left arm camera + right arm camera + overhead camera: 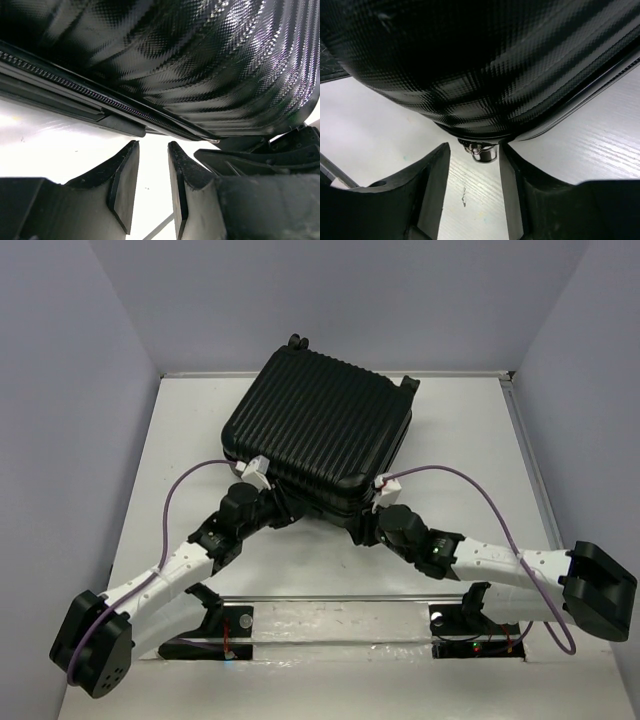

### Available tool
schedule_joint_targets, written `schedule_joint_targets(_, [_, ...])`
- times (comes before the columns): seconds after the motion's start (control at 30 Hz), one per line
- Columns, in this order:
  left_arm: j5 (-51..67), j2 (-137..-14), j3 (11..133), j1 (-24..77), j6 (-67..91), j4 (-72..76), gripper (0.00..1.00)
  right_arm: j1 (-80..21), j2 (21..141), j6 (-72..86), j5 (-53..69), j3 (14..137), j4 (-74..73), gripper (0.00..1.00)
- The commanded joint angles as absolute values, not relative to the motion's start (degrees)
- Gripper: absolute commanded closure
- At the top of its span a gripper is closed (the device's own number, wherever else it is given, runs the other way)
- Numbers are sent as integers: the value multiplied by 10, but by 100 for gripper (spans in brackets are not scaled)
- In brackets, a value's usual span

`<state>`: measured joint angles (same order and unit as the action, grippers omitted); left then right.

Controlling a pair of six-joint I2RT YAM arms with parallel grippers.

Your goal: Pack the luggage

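Pale purple walls (60, 390) are seen around a white desk (470, 440). At the left gripper (152, 145), 2 fingers are held apart with nothing between them, just beneath the zipper (75, 86) seam of the luggage (320, 430). At the right gripper (475, 149), the fingers are likewise spread, and a small metal fitting (481, 152) is framed between their tips; contact cannot be told. The luggage is laid closed and skewed, from mid-desk to the far edge, with its wheels (296, 341) turned that way.
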<state>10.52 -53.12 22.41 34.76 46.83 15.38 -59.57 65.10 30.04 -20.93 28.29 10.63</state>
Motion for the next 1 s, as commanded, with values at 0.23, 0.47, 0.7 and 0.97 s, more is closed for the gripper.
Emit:
schedule_joint_targets(0.23, [115, -558, 225, 348, 458, 228, 64, -594, 680, 285, -249, 311, 211, 84])
schedule_joint_targets(0.47, [119, -634, 258, 352, 461, 274, 67, -633, 678, 285, -240, 316, 199, 93])
schedule_joint_targets(0.7, [118, -717, 333, 390, 475, 311, 71, -733, 822, 251, -275, 491, 87, 93])
schedule_joint_targets(0.97, [113, -692, 335, 380, 459, 289, 73, -753, 910, 245, -325, 589, 61, 93])
